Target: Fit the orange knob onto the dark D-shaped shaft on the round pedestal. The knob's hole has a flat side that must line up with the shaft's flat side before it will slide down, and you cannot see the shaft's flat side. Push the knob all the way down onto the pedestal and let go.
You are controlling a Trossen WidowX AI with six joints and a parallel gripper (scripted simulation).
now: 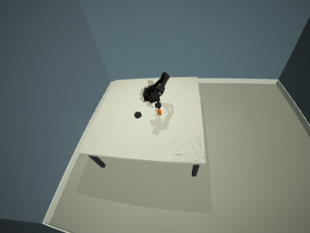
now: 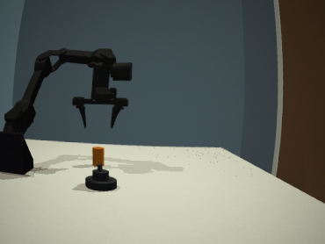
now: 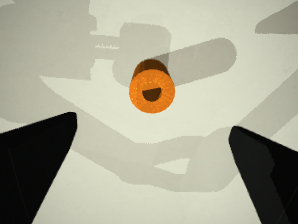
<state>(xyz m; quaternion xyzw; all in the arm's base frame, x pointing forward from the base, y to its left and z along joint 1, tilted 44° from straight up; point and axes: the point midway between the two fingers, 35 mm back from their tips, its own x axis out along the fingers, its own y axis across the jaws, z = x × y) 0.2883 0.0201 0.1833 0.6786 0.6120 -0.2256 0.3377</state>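
Note:
The orange knob (image 1: 159,111) (image 2: 97,155) (image 3: 163,94) stands upright on the white table (image 1: 126,142) (image 2: 198,202), hole facing up. In the wrist view the flat side of its D-shaped hole lies toward the top of the picture. The dark round pedestal (image 1: 137,115) (image 2: 101,182) with its short shaft (image 2: 100,167) sits on the table apart from the knob, to its left in the top view; the wrist view does not show it. My gripper (image 1: 157,104) (image 2: 98,125) (image 3: 155,126) hangs well above the knob, fingers wide open and empty.
The arm's black base (image 2: 13,155) stands on the table, some way in from its back edge. The table's right edge (image 1: 203,126) drops to the floor. Walls close in behind and to the left.

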